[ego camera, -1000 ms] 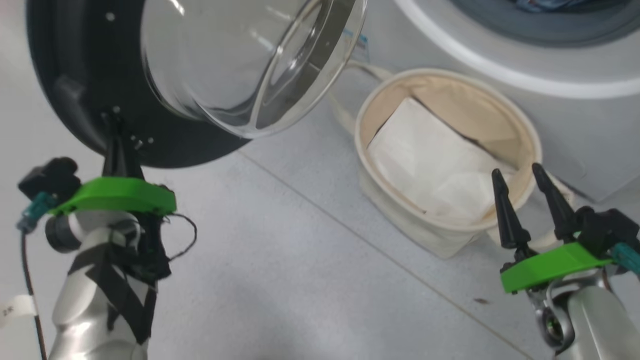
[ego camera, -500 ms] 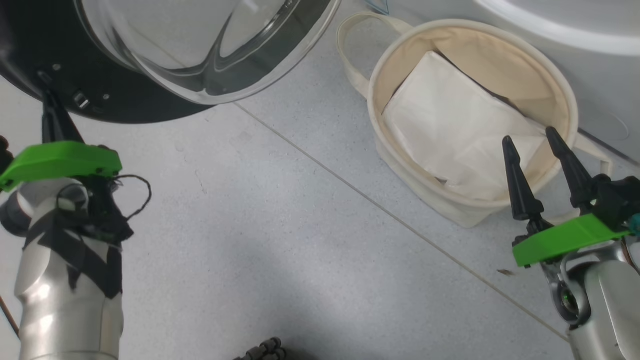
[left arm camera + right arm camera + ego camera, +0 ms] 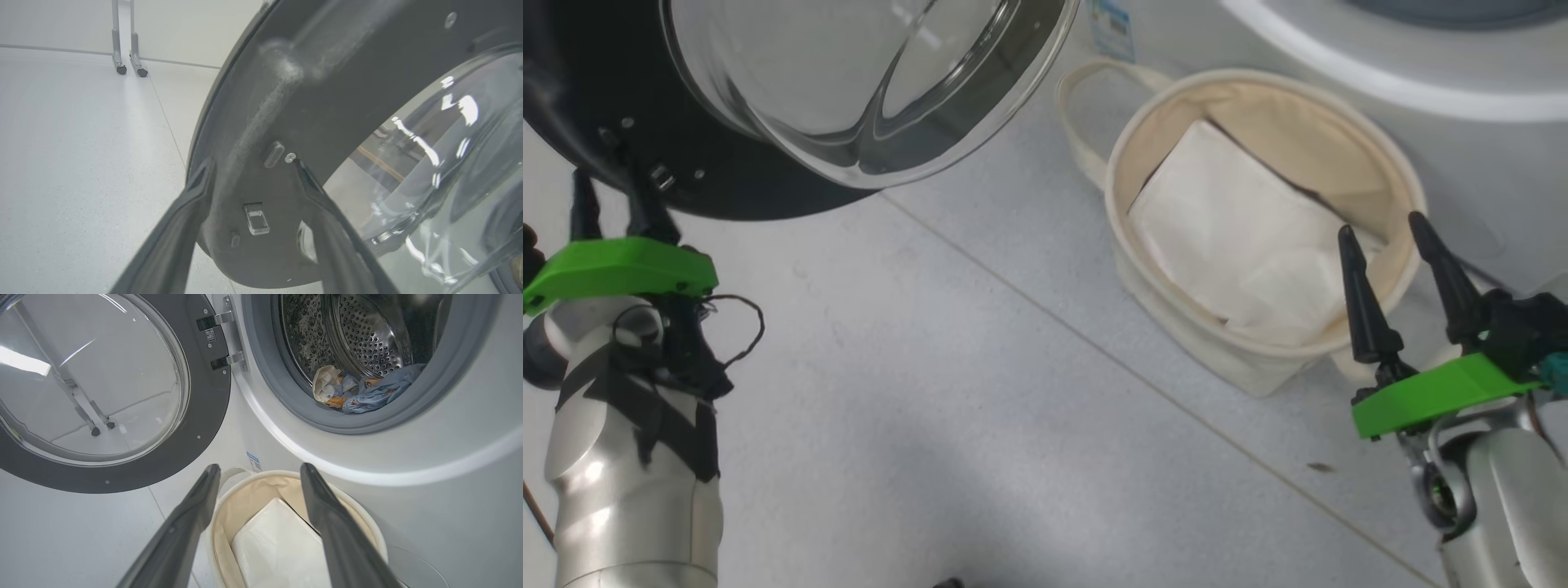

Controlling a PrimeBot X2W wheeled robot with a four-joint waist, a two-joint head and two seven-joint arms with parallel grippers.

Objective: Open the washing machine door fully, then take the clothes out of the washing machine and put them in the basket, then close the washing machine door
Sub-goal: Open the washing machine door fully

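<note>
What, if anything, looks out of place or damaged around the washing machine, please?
Nothing is spilled or broken. Two small oddities: a pale dusty smear streaks the black rim of the washing machine door, and a dark speck lies on the grey floor.

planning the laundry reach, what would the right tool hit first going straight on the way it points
Probably the big white washing machine, on its front just below the grey gasket; the right tool looks set to pass above the round cream canvas basket. Depth is unclear.
</note>
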